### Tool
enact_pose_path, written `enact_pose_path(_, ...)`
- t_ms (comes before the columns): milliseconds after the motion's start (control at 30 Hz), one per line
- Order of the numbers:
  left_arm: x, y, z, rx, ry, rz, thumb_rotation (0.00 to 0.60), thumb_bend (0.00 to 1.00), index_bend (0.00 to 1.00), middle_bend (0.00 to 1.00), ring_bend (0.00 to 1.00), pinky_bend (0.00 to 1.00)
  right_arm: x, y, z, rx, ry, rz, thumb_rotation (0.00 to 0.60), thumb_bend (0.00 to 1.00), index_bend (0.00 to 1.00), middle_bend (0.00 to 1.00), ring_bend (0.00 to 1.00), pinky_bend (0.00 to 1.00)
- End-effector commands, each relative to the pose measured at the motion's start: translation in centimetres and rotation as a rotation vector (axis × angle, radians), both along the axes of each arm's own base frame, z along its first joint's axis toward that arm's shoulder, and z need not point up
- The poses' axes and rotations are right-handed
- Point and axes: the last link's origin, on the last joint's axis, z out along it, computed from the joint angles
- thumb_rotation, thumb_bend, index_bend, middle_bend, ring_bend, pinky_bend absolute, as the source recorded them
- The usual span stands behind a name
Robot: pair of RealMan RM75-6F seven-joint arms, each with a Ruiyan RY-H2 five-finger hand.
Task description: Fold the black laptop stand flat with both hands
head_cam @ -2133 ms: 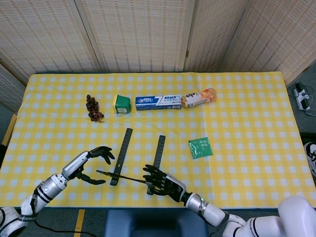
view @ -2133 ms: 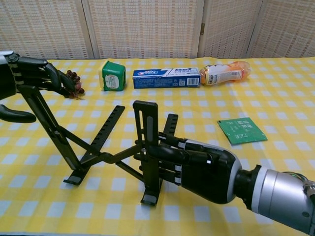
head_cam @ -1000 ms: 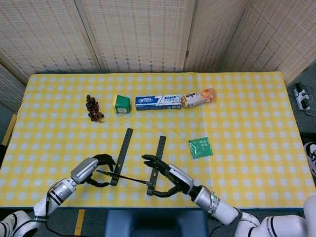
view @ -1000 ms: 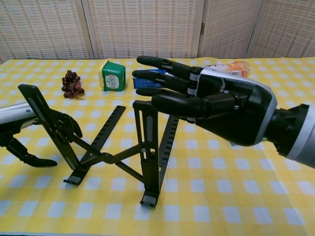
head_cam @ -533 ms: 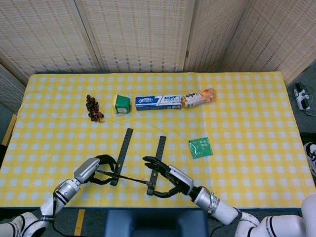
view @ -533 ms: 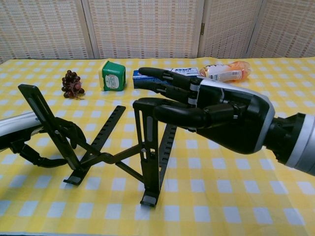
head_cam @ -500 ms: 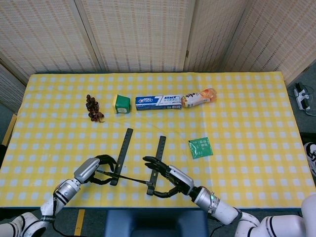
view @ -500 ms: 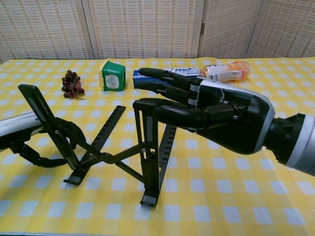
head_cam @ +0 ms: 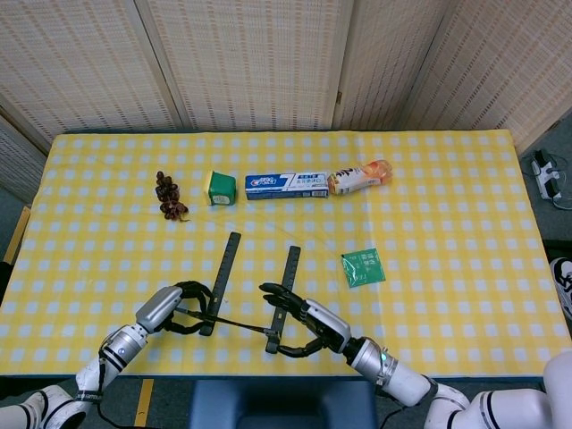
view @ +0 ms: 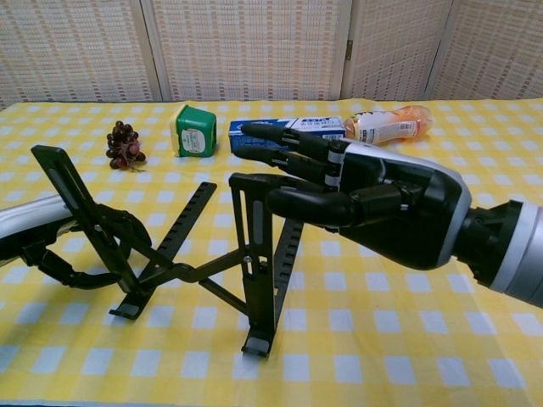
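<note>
The black laptop stand (head_cam: 231, 259) (view: 183, 271) stands unfolded on the yellow checked table, with its two uprights raised and crossed links between them. My left hand (head_cam: 172, 308) (view: 81, 246) is low at the left; its fingers curl around the left upright and the thumb hooks underneath. My right hand (head_cam: 310, 326) (view: 373, 212) hovers at the top of the right upright with its fingers stretched out. Its thumb lies beside the upright's top edge, and it holds nothing.
Along the far side lie dark grapes (head_cam: 170, 195) (view: 124, 144), a green box (head_cam: 221, 188) (view: 195, 130), a toothpaste box (head_cam: 288, 184) and an orange bottle (head_cam: 359, 176) (view: 386, 125). A green tea packet (head_cam: 363, 266) lies right of the stand. The table's front edge is close to both hands.
My left hand dropped from the left upright's top and wrapped around its lower part. My right hand let go of the right upright, rose with fingers spread, then sank slightly toward its top.
</note>
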Motion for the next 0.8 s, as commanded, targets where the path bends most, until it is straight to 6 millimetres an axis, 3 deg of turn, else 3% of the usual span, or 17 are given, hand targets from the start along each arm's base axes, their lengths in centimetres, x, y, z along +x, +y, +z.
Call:
enact_pose_path(33, -0.06, 0.01, 0.0, 0.0, 0.0, 0.003, 0.6, 0.34, 0.58, 0.35, 0.24, 0.24, -0.01, -0.01, -0.06, 0.003, 0.001, -0.001, 0.6, 0.32, 0.0, 0.04, 0.04, 0.0)
enact_pose_path(800, -0.07, -0.27, -0.25, -0.008, -0.005, 0.004, 0.6, 0.36, 0.62, 0.37, 0.25, 0.24, -0.21, 0.02, -0.19, 0.004, 0.005, -0.004, 0.6, 0.32, 0.0, 0.04, 0.03, 0.0)
